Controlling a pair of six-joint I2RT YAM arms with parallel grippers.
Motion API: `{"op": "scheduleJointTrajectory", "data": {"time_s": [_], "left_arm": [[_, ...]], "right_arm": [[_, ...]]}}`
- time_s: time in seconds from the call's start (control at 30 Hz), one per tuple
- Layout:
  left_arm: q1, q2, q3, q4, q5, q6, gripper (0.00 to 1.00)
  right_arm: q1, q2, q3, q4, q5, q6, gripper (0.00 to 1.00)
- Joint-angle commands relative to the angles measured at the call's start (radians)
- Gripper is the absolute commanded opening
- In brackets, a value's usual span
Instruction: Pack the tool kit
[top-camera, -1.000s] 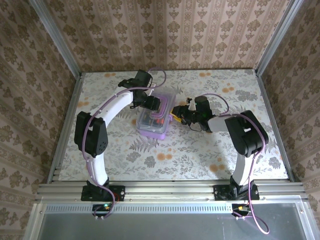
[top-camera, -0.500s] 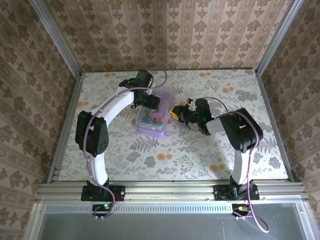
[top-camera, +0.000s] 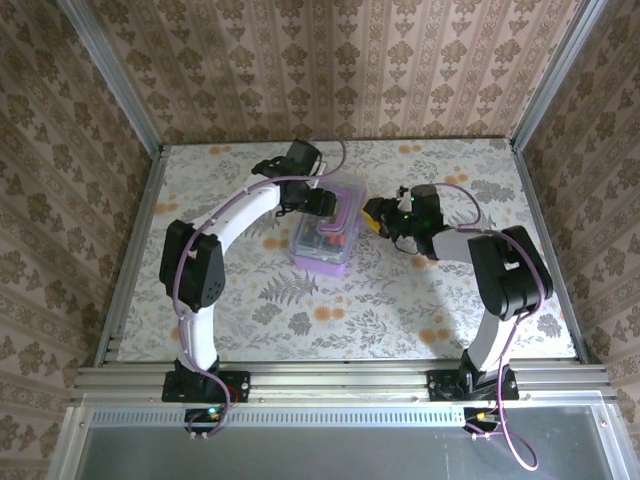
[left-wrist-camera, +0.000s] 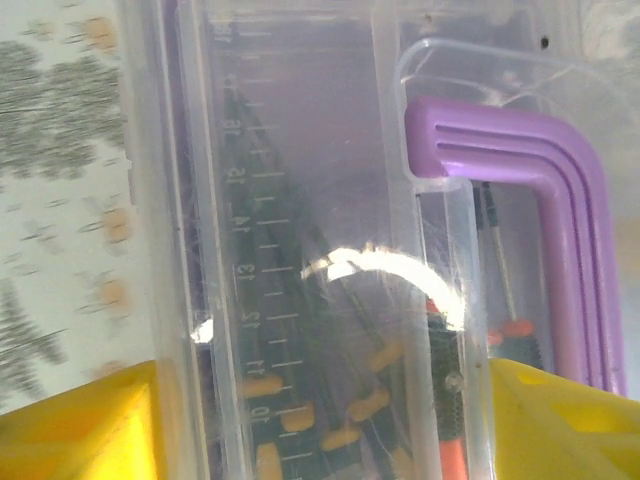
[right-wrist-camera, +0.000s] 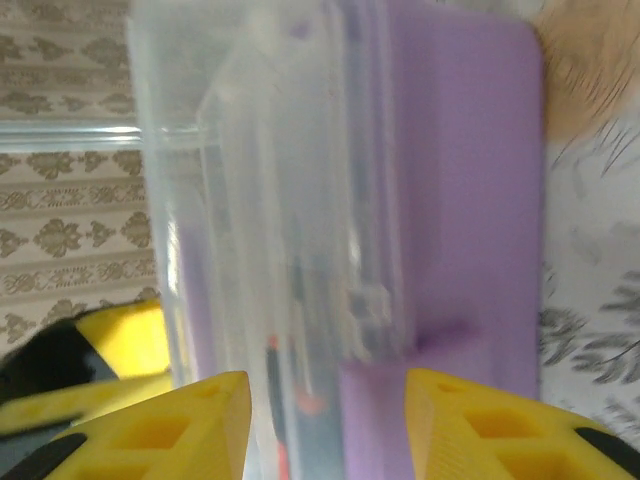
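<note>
The case (top-camera: 324, 240) is lying on the table (top-camera: 420, 310) about midway between its left and right edges, a little nearer the far edge than the near one. Its clear lid (left-wrist-camera: 300, 150) is glaring and blurring most of the contents. Through it, on the left wrist view, the screwdrivers (left-wrist-camera: 368, 405) are showing only as dark shafts and orange and red handle bits, too smeared to count. A ruler scale (left-wrist-camera: 255, 300) is running along the lid, figures lying sideways; 10 to 13 are reading fairly well, the higher ones are fading out. The purple handle (left-wrist-camera: 570, 230) is bending down the right of that view, its lower end cut off behind a yellow finger. The left claw (top-camera: 320, 203) is sitting over the case's far end, its fingers (left-wrist-camera: 80, 425) spread wide, one at the lid's left edge and the other by the handle, clasping the case across part of its width; the tips are running out of frame. The right claw (top-camera: 380, 215) is hovering just beside the case's right side. On its own camera its fingers (right-wrist-camera: 190, 430) are standing parted, nothing clamped between them, with the lid and lilac base showing beyond the gap, badly out of focus. A yellow-and-black shape (right-wrist-camera: 60, 395) at that view's lower left is too cut off to name.
</note>
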Motion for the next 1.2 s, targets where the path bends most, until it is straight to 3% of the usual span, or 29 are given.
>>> {"op": "scheduleJointTrajectory", "data": {"time_s": [0.0, 0.13, 0.27, 0.4, 0.53, 0.63, 0.67, 0.73, 0.83, 0.87, 0.97, 1.07, 1.17], "left_arm": [[-0.073, 0.086, -0.014, 0.012, 0.232, -0.158, 0.67], [-0.091, 0.083, -0.008, 0.060, 0.231, -0.198, 0.78], [-0.072, 0.058, -0.002, 0.022, 0.173, -0.168, 1.00], [-0.035, -0.010, 0.004, -0.025, 0.141, -0.131, 1.00], [-0.001, -0.121, -0.001, -0.048, 0.106, -0.068, 1.00], [-0.019, -0.243, -0.033, -0.036, 0.003, 0.007, 1.00], [-0.032, -0.297, -0.073, -0.013, -0.060, 0.025, 1.00], [-0.055, -0.413, -0.173, 0.043, -0.177, 0.036, 1.00], [-0.078, -0.611, -0.376, 0.144, -0.318, 0.032, 1.00], [-0.079, -0.679, -0.452, 0.177, -0.367, 0.030, 1.00], [-0.076, -0.883, -0.714, 0.331, -0.525, 0.051, 1.00], [-0.047, -1.082, -1.076, 0.720, -0.644, 0.208, 1.00], [0.009, -1.217, -1.403, 1.152, -0.668, 0.365, 1.00]], "right_arm": [[-0.028, -0.027, 0.049, -0.158, -0.007, -0.102, 0.48], [-0.070, -0.051, 0.068, -0.228, 0.000, -0.133, 0.53], [-0.107, -0.086, 0.073, -0.287, -0.002, -0.171, 0.56], [-0.143, -0.133, 0.092, -0.361, 0.002, -0.214, 0.60], [-0.180, -0.216, 0.117, -0.464, 0.029, -0.272, 0.71], [-0.195, -0.302, 0.137, -0.542, 0.047, -0.332, 0.82], [-0.195, -0.341, 0.141, -0.570, 0.057, -0.359, 0.91], [-0.190, -0.433, 0.136, -0.612, 0.082, -0.403, 1.00], [-0.166, -0.583, 0.121, -0.678, 0.155, -0.495, 1.00], [-0.144, -0.641, 0.113, -0.704, 0.222, -0.527, 1.00], [-0.049, -0.788, 0.038, -0.737, 0.587, -0.515, 1.00], [0.017, -0.884, -0.113, -0.583, 0.806, -0.760, 1.00], [0.022, -0.919, -0.291, -0.358, 0.802, -1.106, 1.00]]}}
